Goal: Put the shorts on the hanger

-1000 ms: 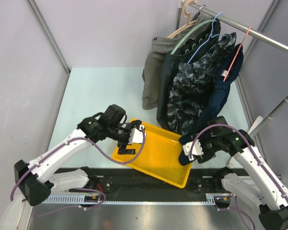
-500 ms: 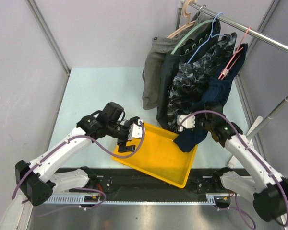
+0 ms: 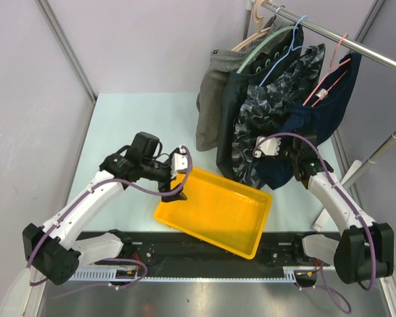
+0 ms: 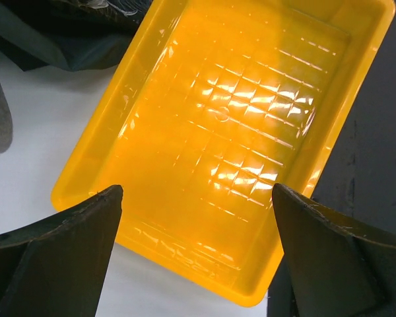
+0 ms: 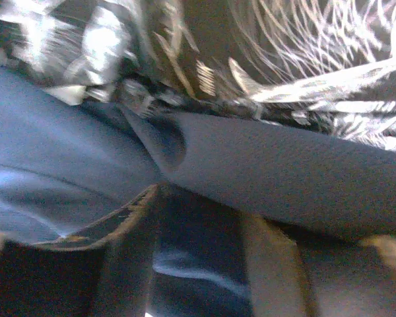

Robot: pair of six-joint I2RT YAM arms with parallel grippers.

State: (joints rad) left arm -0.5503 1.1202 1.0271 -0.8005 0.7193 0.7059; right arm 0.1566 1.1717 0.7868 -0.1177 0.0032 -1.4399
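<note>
The right gripper (image 3: 280, 157) was opening at the navy fabric shorts (image 3: 327, 115) hanging from the pink-red wire hanger (image 3: 322, 94). The left gripper (image 4: 195, 191) gaped above a yellow plastic tray (image 4: 86, 178).

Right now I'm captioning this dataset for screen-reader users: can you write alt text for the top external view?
Dark navy fabric shorts hang from a thin pink-red wire hanger on a metal rail at right, the right gripper against their lower folds. The left gripper hovers open over a glossy yellow plastic tray on the pale table.
</note>
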